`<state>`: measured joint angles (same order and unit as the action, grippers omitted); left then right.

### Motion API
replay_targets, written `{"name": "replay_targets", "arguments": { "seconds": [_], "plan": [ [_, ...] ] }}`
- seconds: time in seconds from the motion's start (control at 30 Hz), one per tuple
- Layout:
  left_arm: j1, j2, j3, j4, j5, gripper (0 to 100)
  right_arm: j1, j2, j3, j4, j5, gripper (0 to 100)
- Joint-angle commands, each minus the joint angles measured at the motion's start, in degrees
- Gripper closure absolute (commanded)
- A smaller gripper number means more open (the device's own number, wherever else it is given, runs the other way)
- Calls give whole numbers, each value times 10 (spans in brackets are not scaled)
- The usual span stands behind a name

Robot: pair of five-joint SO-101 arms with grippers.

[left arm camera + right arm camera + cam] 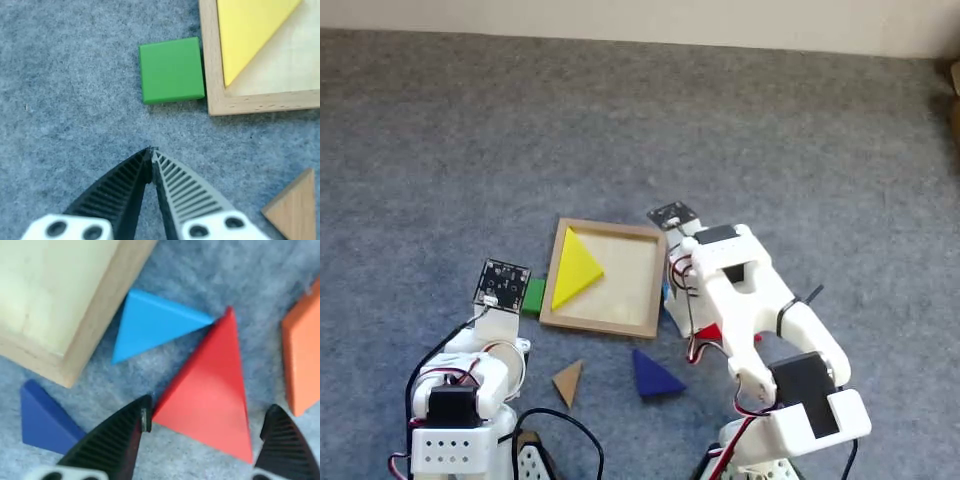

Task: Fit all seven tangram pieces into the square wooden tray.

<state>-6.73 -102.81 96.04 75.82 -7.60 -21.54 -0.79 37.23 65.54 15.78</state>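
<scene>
The left claw (151, 151) was shut, its two ribbed fingers, one black and one pale grey, meeting at the tips over the fuzzy grey bench (60, 75). Near the tips lay a flat, smooth green square (171, 70), one edge just beside the outer rim of the square wooden tray (212, 60). The tray was pale wood, with a raised frame around a lighter floor. In it lay one large yellow triangle (250, 30). A small natural-wood triangle (295, 210) lay on the bench, apart from the tray.

The right claw (208, 417) stood wide, with a black ribbed finger on either side of a smooth red triangle (210, 385). One corner of the red piece touched or almost touched a light blue triangle (155, 322) just beside the tray's outer wall. An orange piece (302, 360), cut off by the frame edge, lay near the red one. A dark blue triangle (42, 422) lay near the tray's corner.

In the high view the tray sat just below the frame's centre, the yellow triangle's long side along its left rim.
</scene>
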Motion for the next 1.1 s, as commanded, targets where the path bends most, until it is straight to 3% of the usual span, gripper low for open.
{"name": "replay_targets", "arguments": {
  "seconds": [0.0, 0.2, 0.77, 1.07],
  "plan": [
    [-7, -21, 12, 3, -1, 994, -7, -3, -26, 8, 29, 662],
    [-7, -21, 12, 3, -1, 994, -7, -3, -6, 4, 65, 662],
    [-7, -21, 12, 3, -1, 994, -9, -4, -6, 40, 65, 662],
    [-7, -21, 12, 3, -1, 994, -6, -3, -7, 7, 66, 663]
  ]
}}
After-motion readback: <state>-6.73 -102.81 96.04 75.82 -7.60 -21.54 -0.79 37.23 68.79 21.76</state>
